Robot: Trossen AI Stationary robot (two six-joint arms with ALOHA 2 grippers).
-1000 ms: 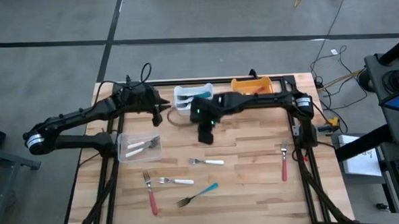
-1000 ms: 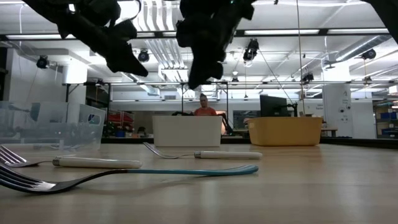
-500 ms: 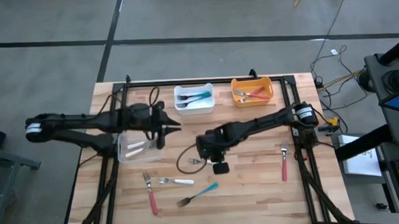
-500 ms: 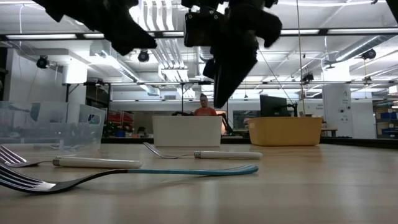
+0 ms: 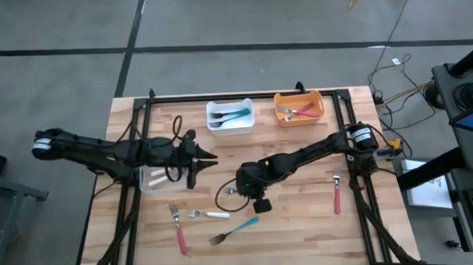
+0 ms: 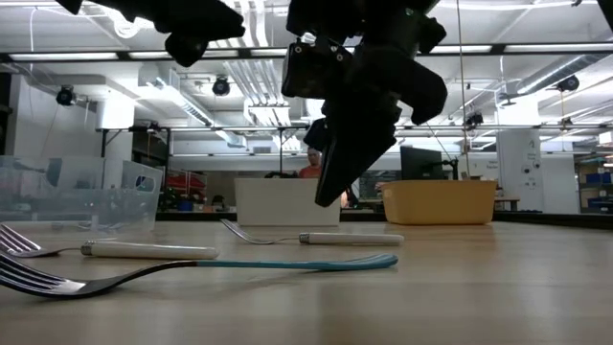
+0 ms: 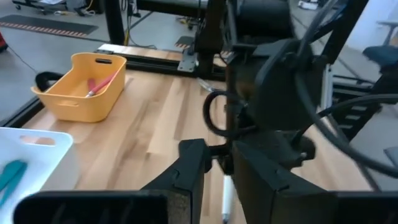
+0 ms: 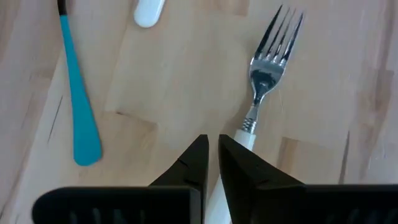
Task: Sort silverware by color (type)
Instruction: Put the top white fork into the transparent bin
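High view: the right gripper [image 5: 242, 186] sits near the table's centre, a touch toward 6 o'clock, over a small metal fork with a slim white plastic handle [image 5: 232, 191]. The left gripper [image 5: 199, 159] hangs at 9 o'clock beside the clear rectangular plastic bin [image 5: 148, 184]. The white rectangular bin [image 5: 211, 110] stands at 12 o'clock and the orange rectangular bin [image 5: 278, 108] at 1 o'clock.

Low view: the right gripper [image 6: 329, 190] points down, its tip above the wood. The white-handled fork [image 6: 316, 239] lies flat on the table, with a teal-handled fork [image 6: 239, 264] nearer the camera.

Left wrist view: the left gripper [image 7: 217, 158] is partly open with nothing between its fingers, and the orange bin [image 7: 68, 102] is at 10 o'clock.

Right wrist view: the right gripper [image 8: 213, 148] is pinched to a thin slit, empty. The white-handled fork [image 8: 264, 74] runs out at 1 o'clock from the tips, and the teal handle [image 8: 78, 106] lies at 10 o'clock.
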